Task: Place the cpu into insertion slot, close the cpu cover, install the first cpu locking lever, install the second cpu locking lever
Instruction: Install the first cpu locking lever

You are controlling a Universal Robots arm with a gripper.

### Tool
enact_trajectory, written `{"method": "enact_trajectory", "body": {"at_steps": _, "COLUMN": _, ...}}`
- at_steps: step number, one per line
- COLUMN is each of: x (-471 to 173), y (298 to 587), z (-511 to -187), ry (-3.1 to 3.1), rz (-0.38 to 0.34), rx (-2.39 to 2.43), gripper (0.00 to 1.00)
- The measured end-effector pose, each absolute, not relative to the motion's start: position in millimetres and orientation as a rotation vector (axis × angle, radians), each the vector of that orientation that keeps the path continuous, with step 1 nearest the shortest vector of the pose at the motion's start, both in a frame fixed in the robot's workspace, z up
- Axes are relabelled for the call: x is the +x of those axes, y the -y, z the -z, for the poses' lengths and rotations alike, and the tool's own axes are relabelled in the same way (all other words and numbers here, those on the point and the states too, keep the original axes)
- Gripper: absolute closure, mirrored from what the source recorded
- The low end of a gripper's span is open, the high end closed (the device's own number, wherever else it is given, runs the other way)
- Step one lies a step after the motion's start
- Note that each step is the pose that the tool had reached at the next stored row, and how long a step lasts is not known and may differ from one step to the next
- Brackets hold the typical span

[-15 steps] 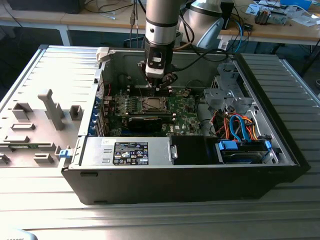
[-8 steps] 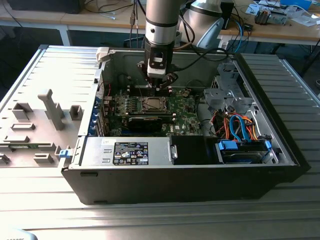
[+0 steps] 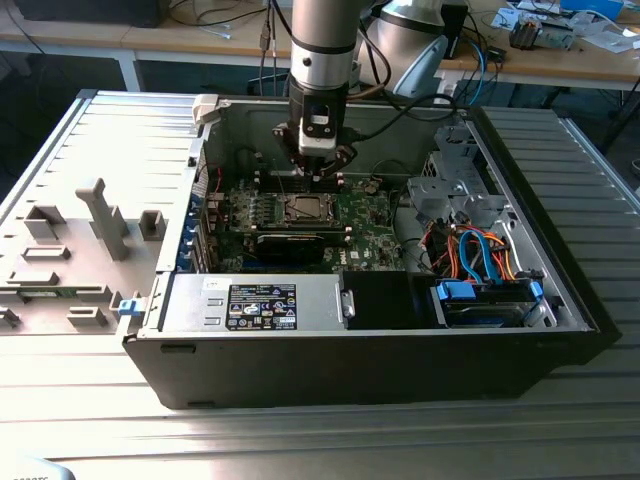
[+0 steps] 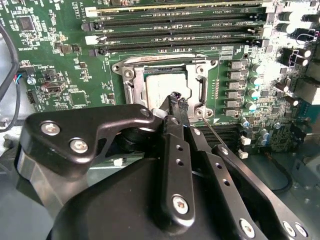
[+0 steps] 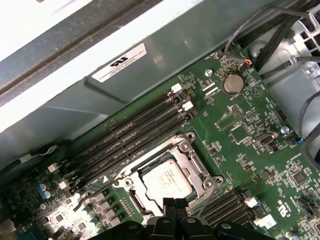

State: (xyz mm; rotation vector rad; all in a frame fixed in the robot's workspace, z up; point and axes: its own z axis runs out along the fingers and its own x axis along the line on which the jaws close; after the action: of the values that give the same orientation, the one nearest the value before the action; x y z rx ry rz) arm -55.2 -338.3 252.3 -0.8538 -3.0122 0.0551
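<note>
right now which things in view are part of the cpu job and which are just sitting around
Part of the job:
- cpu, lying in the insertion slot
- cpu cover, down around the cpu
- end effector, tips at the socket's edge

Just sitting around:
- memory slots
- coin cell battery
- blue and orange cables
- grey fixture blocks outside the case

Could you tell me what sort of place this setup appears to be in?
Probably an electronics or robotics lab: an open computer case lies on a metal table, with cluttered workbenches behind.
</note>
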Motion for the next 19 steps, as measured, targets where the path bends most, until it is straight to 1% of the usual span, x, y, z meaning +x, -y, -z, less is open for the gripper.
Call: {"method": "enact_trajectory", "body": {"at_steps": 19, "x": -55.2, "y": 338.3, "z": -252.2, "ry": 3.063, "rz": -0.056, "rx": -0.661, "gripper": 0.89}}
